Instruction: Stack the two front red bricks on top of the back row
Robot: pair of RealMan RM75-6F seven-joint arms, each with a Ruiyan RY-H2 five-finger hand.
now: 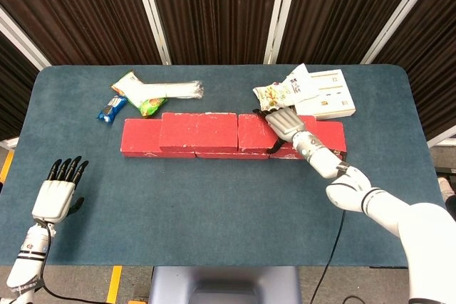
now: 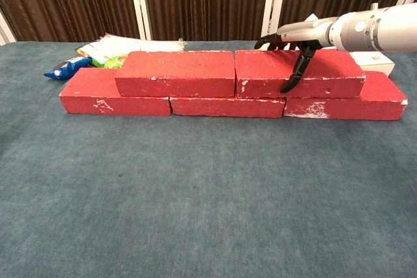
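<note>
Three red bricks form the bottom row (image 1: 140, 137) (image 2: 98, 93) across the blue table. Two more red bricks lie on top of it. The left upper brick (image 1: 198, 130) (image 2: 176, 73) sits free. My right hand (image 1: 285, 124) (image 2: 293, 38) is opening to let go of the right upper brick (image 1: 253, 132) (image 2: 260, 75), with fingers over its top and back edge and the thumb down its front face. The two upper bricks stand almost end to end with a thin gap. My left hand (image 1: 57, 194) hovers open at the table's near left corner, holding nothing.
Behind the bricks lie a blue packet (image 1: 111, 107), a green snack bag (image 1: 139, 95), a white bundle (image 1: 178, 90), another snack bag (image 1: 274, 92) and a white box (image 1: 329, 95). The blue table (image 1: 214, 204) stretches wide in front of the row.
</note>
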